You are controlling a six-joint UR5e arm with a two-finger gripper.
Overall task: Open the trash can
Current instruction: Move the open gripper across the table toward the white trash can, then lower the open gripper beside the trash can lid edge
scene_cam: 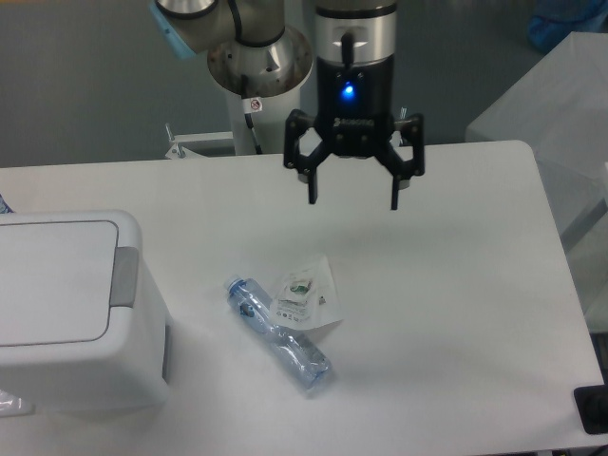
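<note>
So the end effector (353,195) hangs over the back-middle of the counter (456,285), fingers spread wide apart and pointing down, nothing between them. It's not touching anything.

The trash can (71,309) sits at the far left edge of the view, partly cut off by the frame, lid flat and shut as far as I can see. The grey push strip (124,276) runs along the lid's right-hand side, long axis going front to back, and that's the side facing the middle of the counter. Handy, since it's the edge closest to the arm.

The relation that matters: from the end effector, the strip lies well off to the image left and somewhat toward the camera. So I'd guess the next move is a long sideways travel that way, then a push down on the strip.

A crushed clear bottle (278,333) and a small plastic packet (306,294) lie between the two, the packet resting against the bottle. They sit low on the counter, so I'd expect the arm to pass over them if it keeps its height, though depth is hard to judge from a single view
</note>
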